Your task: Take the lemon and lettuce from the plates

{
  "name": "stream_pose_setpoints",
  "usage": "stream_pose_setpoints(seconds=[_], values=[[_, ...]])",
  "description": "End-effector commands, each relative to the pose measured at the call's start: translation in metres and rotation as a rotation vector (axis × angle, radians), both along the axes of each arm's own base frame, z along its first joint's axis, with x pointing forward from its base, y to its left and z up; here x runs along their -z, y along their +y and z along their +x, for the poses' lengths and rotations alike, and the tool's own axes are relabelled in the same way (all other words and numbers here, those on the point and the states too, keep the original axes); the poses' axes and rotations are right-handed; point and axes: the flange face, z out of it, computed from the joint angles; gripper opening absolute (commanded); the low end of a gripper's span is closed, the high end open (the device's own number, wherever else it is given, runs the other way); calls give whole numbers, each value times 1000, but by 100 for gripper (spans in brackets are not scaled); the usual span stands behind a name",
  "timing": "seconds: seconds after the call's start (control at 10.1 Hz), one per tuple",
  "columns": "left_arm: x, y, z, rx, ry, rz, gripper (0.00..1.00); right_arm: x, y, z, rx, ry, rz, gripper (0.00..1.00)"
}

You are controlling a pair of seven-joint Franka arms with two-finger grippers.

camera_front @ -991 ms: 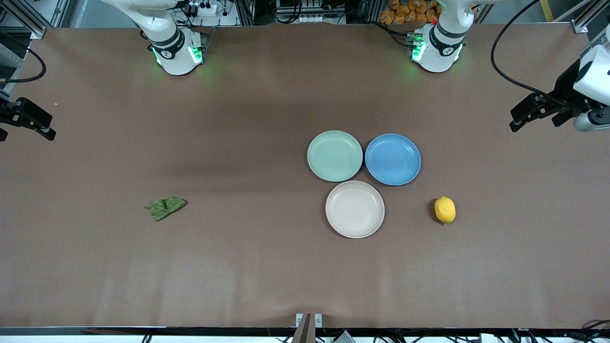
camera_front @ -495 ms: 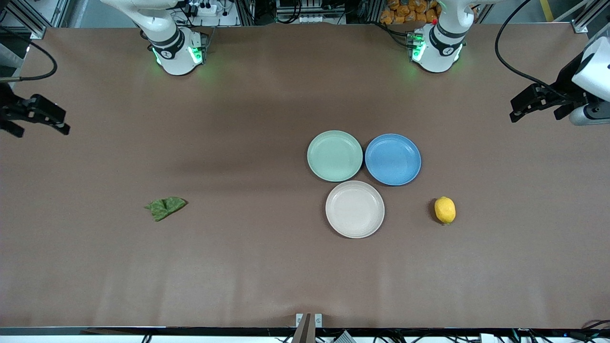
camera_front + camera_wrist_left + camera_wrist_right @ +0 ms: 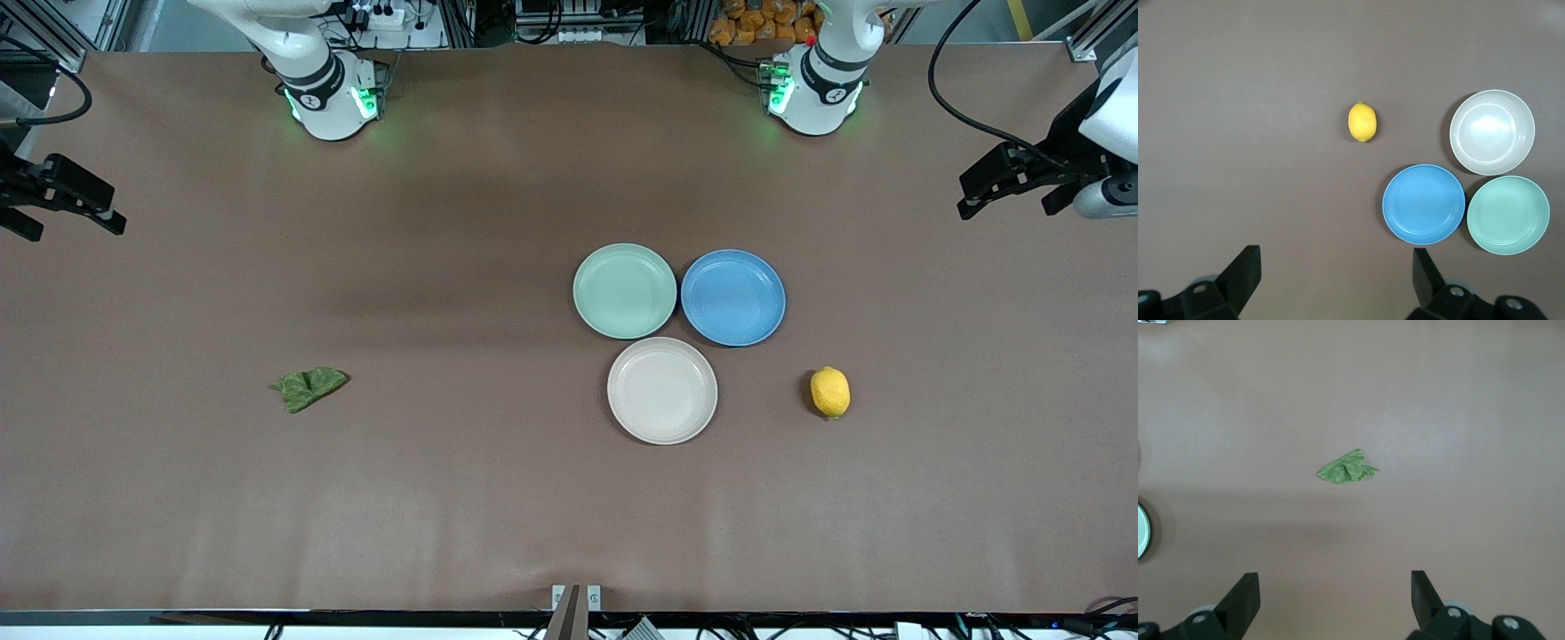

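Observation:
The lemon (image 3: 829, 392) lies on the bare table toward the left arm's end, beside the beige-white plate (image 3: 662, 390). The lettuce (image 3: 308, 387) lies on the bare table toward the right arm's end. The mint plate (image 3: 625, 291) and the beige-white plate hold nothing. My left gripper (image 3: 1005, 212) is open, high over the table's left-arm end. Its wrist view shows the lemon (image 3: 1363, 121) and both plates (image 3: 1492, 132) (image 3: 1508, 215). My right gripper (image 3: 78, 229) is open, high over the right-arm end. Its wrist view shows the lettuce (image 3: 1346, 469).
A blue plate (image 3: 733, 297) with nothing on it touches the mint plate on the side toward the left arm; it also shows in the left wrist view (image 3: 1423, 203). The table is covered in brown paper.
Both grippers have drifted a little toward the table edge where the arms' bases stand. The lemon, lettuce and plates have not moved.

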Motion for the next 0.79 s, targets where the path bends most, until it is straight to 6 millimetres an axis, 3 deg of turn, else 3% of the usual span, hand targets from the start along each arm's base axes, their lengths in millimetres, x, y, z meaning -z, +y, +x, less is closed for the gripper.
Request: stream_pose_setpoints(seconds=[0.0,0.69], values=[[-7,-1,-5,29,4,-7,100,-2,-3,-4,-5,-8,17,100],[-6,0,-4,26,6,-7,100,5,-11,-1,12,-14,2,100]])
